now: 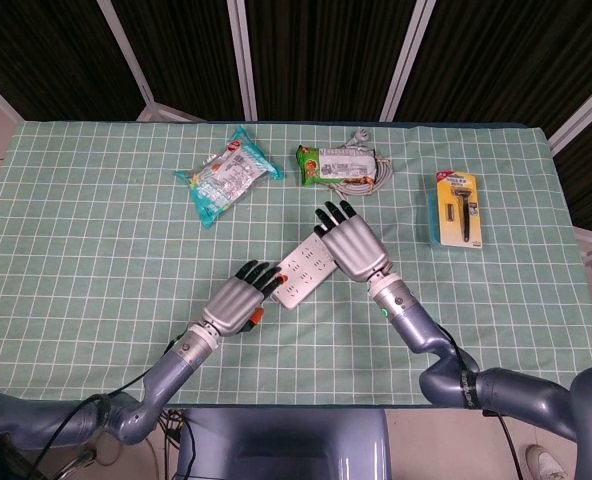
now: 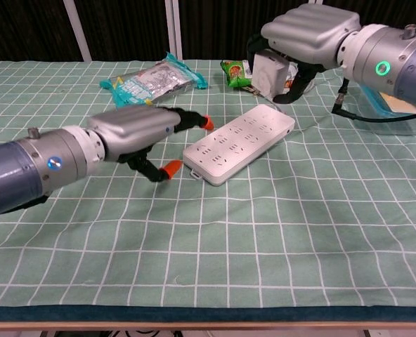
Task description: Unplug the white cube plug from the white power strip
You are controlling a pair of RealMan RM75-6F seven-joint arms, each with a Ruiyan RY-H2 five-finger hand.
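The white power strip [image 1: 304,270] [image 2: 239,144] lies flat on the green checked cloth with all its sockets bare. My right hand [image 1: 354,245] [image 2: 310,31] is raised above the strip's far end and grips the white cube plug [image 2: 269,72], which hangs clear of the strip. In the head view the plug is hidden under the hand. My left hand [image 1: 238,300] [image 2: 134,130] hovers just off the strip's near end, fingers spread and holding nothing.
A blue-green snack bag [image 1: 228,175] [image 2: 152,81] lies at the back left. A green packet [image 1: 336,165] [image 2: 235,72] with a coiled grey cable beside it sits behind the strip. A razor pack [image 1: 458,207] lies at the right.
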